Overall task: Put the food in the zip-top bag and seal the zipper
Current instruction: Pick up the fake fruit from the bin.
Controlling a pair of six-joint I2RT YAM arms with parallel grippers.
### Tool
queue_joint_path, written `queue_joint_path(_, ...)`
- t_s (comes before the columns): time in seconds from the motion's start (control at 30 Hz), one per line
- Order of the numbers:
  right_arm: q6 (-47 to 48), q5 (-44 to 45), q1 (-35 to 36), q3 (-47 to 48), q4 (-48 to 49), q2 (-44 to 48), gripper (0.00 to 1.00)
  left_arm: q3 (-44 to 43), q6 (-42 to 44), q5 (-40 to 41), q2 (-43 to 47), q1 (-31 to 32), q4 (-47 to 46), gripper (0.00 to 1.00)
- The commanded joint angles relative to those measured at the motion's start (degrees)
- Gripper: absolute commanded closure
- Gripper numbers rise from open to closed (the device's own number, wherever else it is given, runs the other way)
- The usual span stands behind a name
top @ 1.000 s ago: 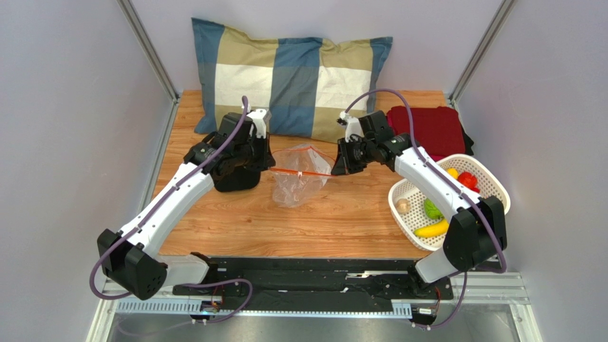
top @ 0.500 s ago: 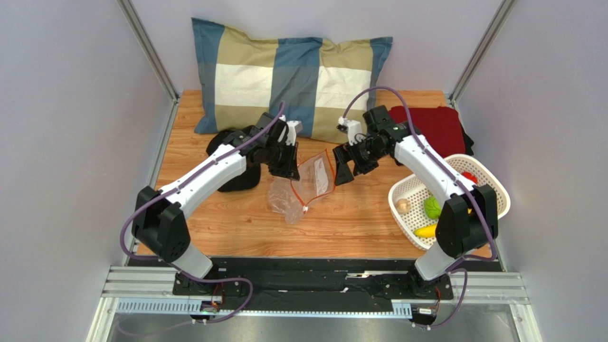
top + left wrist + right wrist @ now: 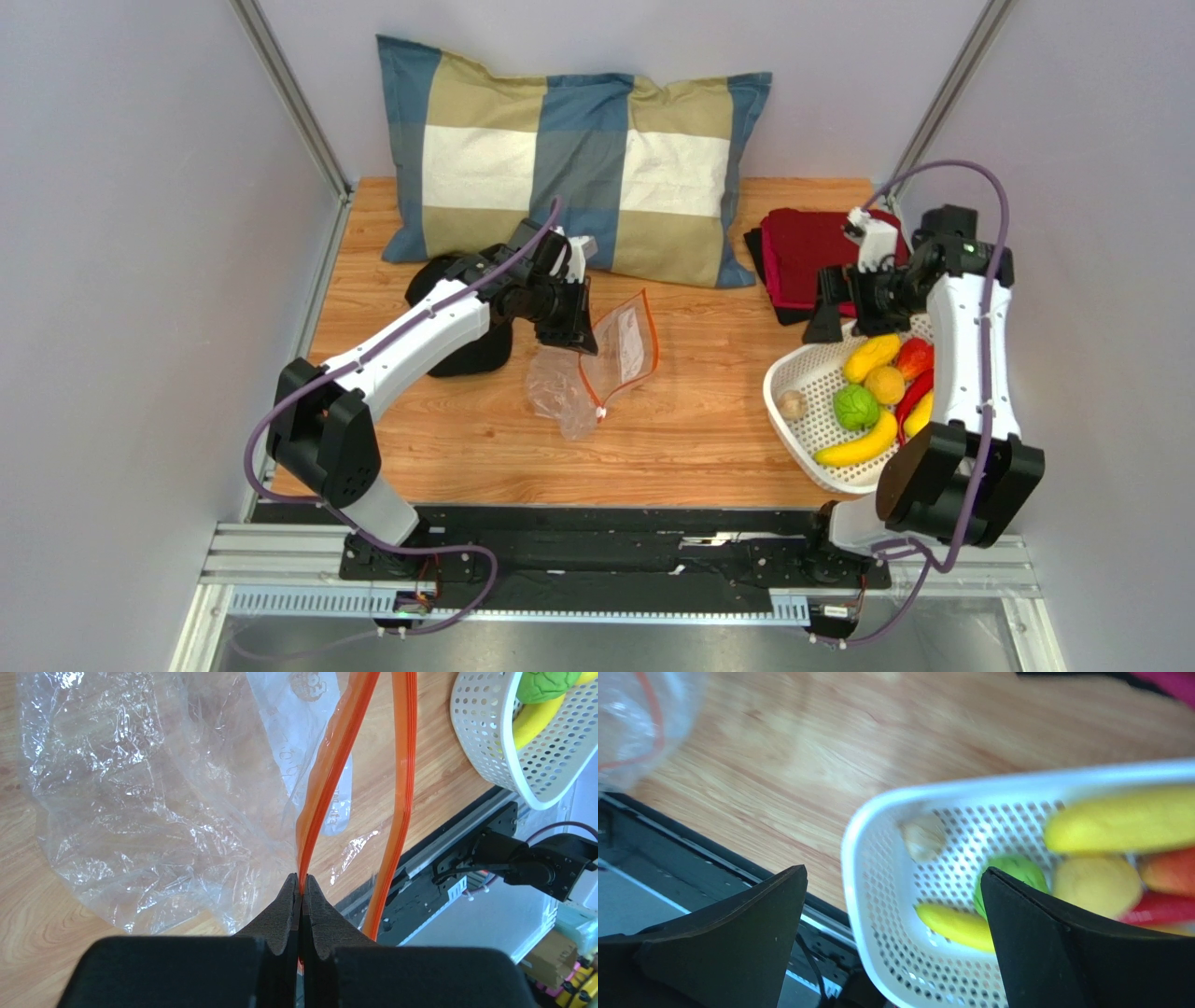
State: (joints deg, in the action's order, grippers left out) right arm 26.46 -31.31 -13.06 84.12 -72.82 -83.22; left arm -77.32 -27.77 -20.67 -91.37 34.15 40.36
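Left wrist, left claw (image 3: 302, 890) pinching zipper (image 3: 335, 752), zip-top bag (image 3: 140, 812) label (image 3: 633, 343) unreadable, right claw (image 3: 892, 882) spread near basket (image 3: 875, 815)

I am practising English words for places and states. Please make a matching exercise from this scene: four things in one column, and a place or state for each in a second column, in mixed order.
Things:
1. left pincer
2. right pincer
3. green ball
4. pillow

Places or states:
a. open, holding nothing
b. at the far edge of the table, against the back wall
c. shut on the zipper strip
d. lying in the white basket

Right pairs: 1-c, 2-a, 3-d, 4-b
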Motion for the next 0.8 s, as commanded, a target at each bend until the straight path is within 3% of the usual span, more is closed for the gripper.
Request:
queue_joint_path(0.0,11.77,6.86,-6.08,-6.83,-11.74,4.11,0.02,-1.61,-0.88,-1.39,0.23,0.21,-1.51,1.0)
queue_joint_path(0.3,7.38,10.47,-5.4,-16.35,2.74,2.01,0.13,-1.69,-0.62,-1.83,0.14,0.57,-1.77,1.0)
queue_joint_path(0.77,7.74,20.32,-9.18,-17.05,10.94,-3.79,0.12,-1.26,-0.09,-1.66,-0.38,0.57,-1.78,1.0)
